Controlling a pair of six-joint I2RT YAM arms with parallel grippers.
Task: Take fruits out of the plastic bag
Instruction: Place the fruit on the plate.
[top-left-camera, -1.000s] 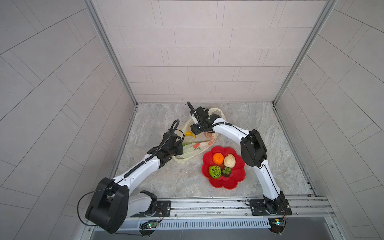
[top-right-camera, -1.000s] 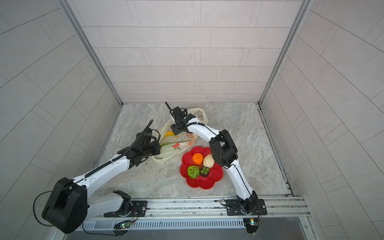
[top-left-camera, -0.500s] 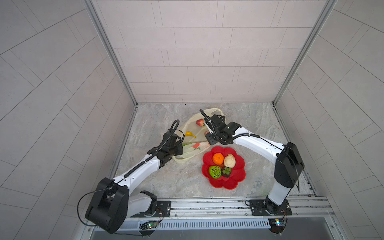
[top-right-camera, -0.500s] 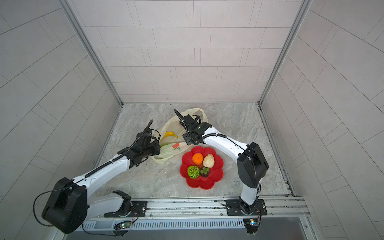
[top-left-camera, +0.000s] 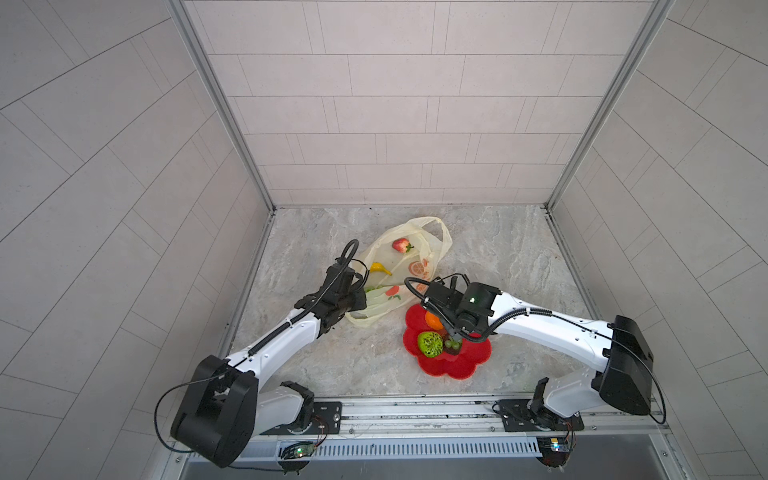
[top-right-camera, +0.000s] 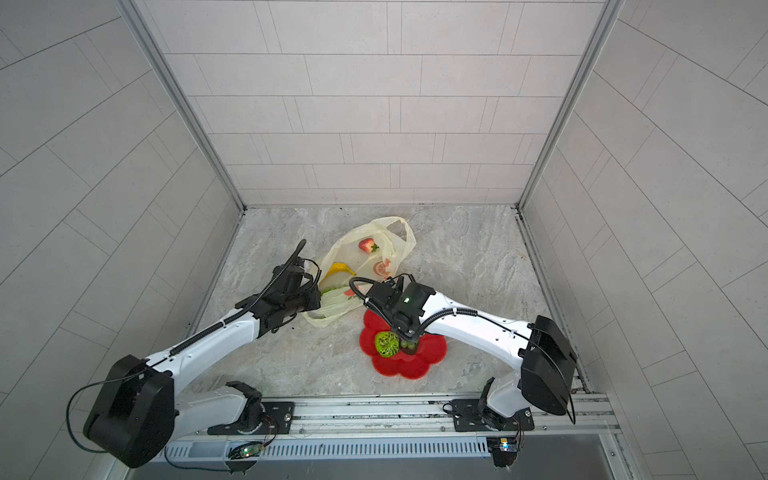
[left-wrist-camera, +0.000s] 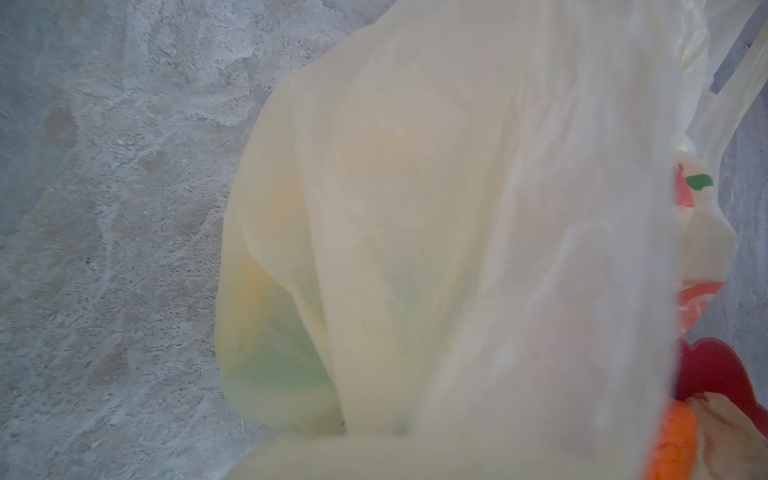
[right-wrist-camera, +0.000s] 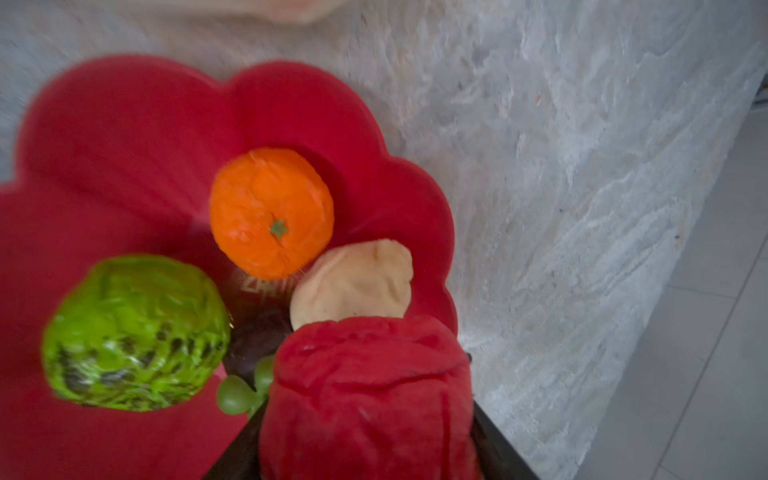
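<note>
The pale-yellow plastic bag (top-left-camera: 419, 249) lies open on the stone floor in both top views, with a red strawberry (top-left-camera: 401, 245) and a yellow banana (top-left-camera: 380, 268) inside. My left gripper (top-left-camera: 360, 298) is shut on the bag's near edge; bag film (left-wrist-camera: 457, 208) fills the left wrist view and hides the fingers. My right gripper (right-wrist-camera: 368, 440) is shut on a wrinkled red fruit (right-wrist-camera: 365, 395) just above the red flower-shaped plate (top-left-camera: 453, 368). On that plate lie an orange (right-wrist-camera: 271, 212), a green ball (right-wrist-camera: 133, 332), a cream bulb (right-wrist-camera: 357, 282), green grapes (right-wrist-camera: 237, 392) and a dark fruit (right-wrist-camera: 257, 345).
Tiled walls close in the floor on three sides. The arm bases sit on a metal rail (top-left-camera: 415, 411) at the near edge. Bare stone floor (top-left-camera: 498, 249) lies to the right of the bag. Orange prints (top-left-camera: 415, 268) mark the bag film.
My right arm has swung from the bag's mouth back toward the near right and now hangs over the plate with the red fruit. The left arm has stayed put.
</note>
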